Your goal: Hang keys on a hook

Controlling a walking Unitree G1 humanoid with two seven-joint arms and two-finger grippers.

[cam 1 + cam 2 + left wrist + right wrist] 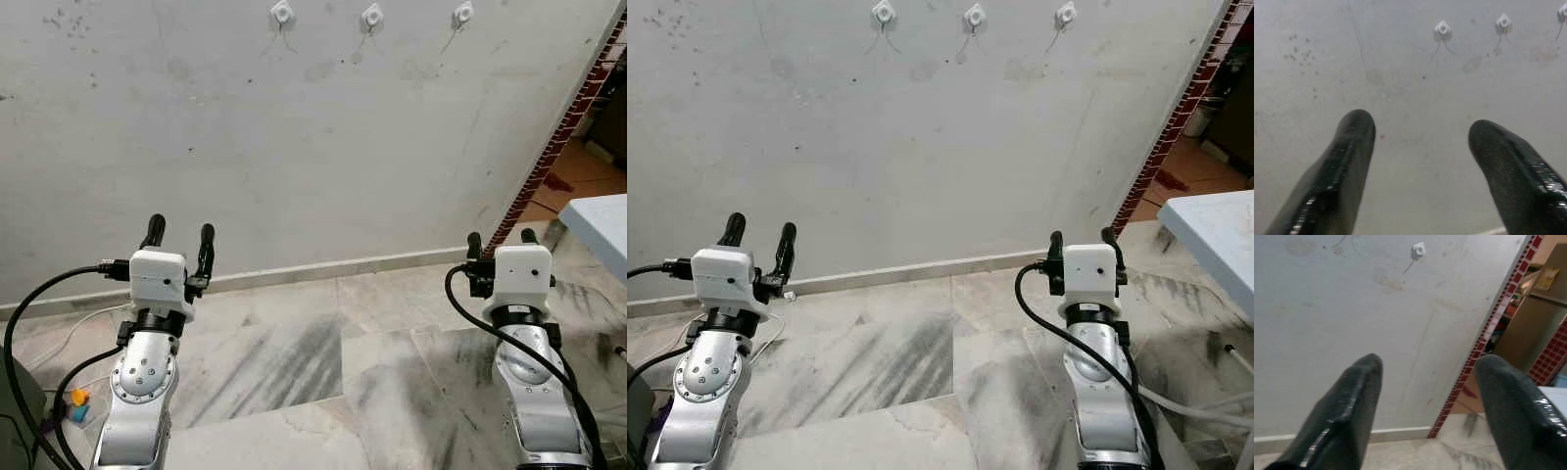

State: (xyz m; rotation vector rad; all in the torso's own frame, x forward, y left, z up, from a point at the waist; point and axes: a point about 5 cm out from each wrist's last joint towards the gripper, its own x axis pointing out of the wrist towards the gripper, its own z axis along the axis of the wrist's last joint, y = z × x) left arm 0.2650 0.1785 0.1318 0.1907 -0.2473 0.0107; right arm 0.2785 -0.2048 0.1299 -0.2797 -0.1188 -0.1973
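Straight ahead stands a grey plaster wall, stained and speckled, meeting a marble floor along a pale skirting strip. To the robot's right the wall ends at a column of red-and-white tiles, with the corner of a pale blue table just beside it. Both silver arms are raised in front of the wall. The left gripper points forward at the wall with its two black fingers parted and nothing between them; the left wrist view shows only bare wall in the gap. The right gripper is likewise spread and empty, its fingers framing wall and tile edge. High on the wall sit three small white hooks in a row, well above both grippers. Keys cannot be made out anywhere. Low by the left arm lies a small orange and blue object.
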